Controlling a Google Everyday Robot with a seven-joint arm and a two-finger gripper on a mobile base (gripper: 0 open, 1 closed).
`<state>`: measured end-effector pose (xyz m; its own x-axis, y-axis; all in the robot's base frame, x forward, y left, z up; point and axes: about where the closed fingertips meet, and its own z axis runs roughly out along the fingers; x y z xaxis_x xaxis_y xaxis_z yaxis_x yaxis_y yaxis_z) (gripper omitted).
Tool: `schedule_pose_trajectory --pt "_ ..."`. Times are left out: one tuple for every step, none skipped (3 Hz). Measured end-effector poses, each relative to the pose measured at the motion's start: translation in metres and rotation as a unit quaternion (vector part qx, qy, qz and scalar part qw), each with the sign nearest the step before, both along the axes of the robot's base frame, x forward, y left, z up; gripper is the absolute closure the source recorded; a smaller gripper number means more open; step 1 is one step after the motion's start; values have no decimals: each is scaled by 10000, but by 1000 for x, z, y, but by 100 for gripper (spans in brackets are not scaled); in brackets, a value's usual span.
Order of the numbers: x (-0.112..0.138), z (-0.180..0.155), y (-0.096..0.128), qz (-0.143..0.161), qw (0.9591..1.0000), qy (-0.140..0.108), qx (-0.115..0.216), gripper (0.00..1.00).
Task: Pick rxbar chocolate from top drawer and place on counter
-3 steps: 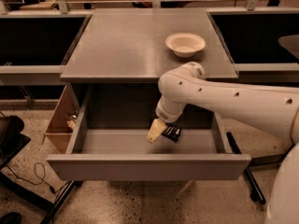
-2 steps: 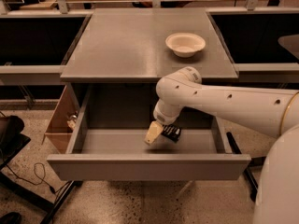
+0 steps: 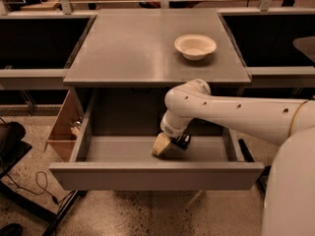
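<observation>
Lab, black-topped benches [image 3: 268, 38], jaws in top drawer [image 3: 152, 176]

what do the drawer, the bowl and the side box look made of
Top drawer: grey metal by its look, matte, thin flat panels. Bowl: off-white, smooth; plastic or paper, unclear. Side box: brown wood or board, flat sheet wall. Gripper is down inside the drawer.

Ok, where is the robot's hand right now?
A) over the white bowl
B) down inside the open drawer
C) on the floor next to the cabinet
B: the hand reaches down into the open top drawer, near its middle, while the white bowl sits up on the counter.
</observation>
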<state>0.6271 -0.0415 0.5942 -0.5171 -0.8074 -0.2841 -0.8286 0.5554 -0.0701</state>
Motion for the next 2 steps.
schedule_pose_trajectory --pt "0 0 0 0 10000 0 0 66" --pt "0 0 0 0 10000 1 0 89"
